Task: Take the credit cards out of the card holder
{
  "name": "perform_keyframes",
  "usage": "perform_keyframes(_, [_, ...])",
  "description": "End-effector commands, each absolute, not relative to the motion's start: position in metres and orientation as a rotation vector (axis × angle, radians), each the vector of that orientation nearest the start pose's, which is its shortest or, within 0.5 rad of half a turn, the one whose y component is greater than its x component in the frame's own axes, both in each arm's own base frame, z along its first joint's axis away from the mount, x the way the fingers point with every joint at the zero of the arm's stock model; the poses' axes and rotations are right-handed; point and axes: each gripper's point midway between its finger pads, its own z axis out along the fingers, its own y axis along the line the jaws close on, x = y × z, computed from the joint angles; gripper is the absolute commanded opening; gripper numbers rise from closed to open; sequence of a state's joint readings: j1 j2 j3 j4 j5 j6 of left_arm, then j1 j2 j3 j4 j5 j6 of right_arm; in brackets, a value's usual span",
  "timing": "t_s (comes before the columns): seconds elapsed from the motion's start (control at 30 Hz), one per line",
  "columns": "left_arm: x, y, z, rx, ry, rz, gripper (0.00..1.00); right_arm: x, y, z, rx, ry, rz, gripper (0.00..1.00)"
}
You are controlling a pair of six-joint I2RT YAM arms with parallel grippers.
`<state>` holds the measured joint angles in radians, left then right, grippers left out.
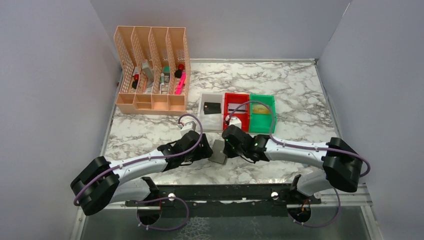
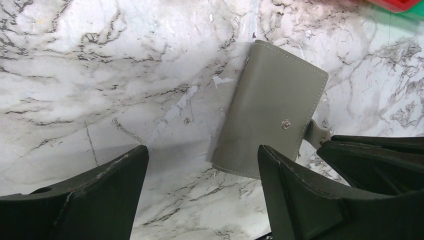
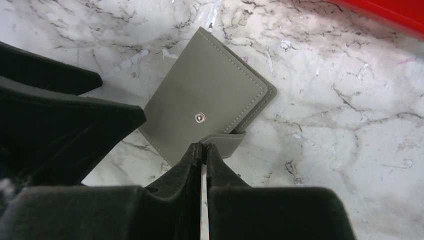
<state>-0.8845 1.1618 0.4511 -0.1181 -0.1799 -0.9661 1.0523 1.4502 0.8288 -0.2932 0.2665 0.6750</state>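
Pulling the strap (image 3: 227,142) to swing the cover open: the step in hand, judged from a card holder (image 3: 210,97) lying shut and flat on the marble table (image 1: 300,100), snap stud bare, strap undone. Lift slowly, in an arc back over the spine rather than straight up, or risk dragging the whole card holder off the table. Bring the left gripper (image 2: 201,150) down on the card holder's near corner first, to pin it. Keep the pinch right at the strap's end; thin leather, likely to slip.

Right gripper (image 3: 202,150): jaws together, down to a slit, seemingly nipping the strap's free end at the card holder's edge; touching nothing else. Left gripper: jaws wide apart, holding nothing, poised just beside the card holder, one finger close by its corner.

Beyond the card holder, in a row: white bin (image 1: 210,122) with a black card (image 1: 212,107) inside, red bin (image 1: 237,100), green bin (image 1: 262,124) with a yellowish card (image 1: 260,107). A third card in sight, whitish with a dark stripe, in the red bin.
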Motion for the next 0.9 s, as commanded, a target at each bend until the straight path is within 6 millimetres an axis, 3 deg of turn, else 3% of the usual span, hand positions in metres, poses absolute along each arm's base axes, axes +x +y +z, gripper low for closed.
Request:
perform_keyframes(0.0, [0.186,-0.23,0.05,-0.172,2.466,-0.651,0.85,0.189,0.295,0.078,-0.211,2.449,0.613,0.05])
perform_keyframes(0.13, [0.186,-0.23,0.051,-0.166,2.467,-0.649,0.85,0.19,0.276,0.077,-0.093,2.443,0.674,0.07])
perform_keyframes(0.4, [0.186,-0.234,0.053,-0.15,2.476,-0.657,0.87,0.179,0.232,0.046,0.029,2.515,0.584,0.09])
perform_keyframes(0.53, [0.185,-0.236,0.053,-0.142,2.484,-0.663,0.88,0.169,0.225,0.036,0.068,2.534,0.602,0.22])
perform_keyframes(0.87, [0.186,-0.241,0.06,-0.097,2.484,-0.674,0.91,0.165,0.22,0.031,0.199,2.509,0.655,0.39])
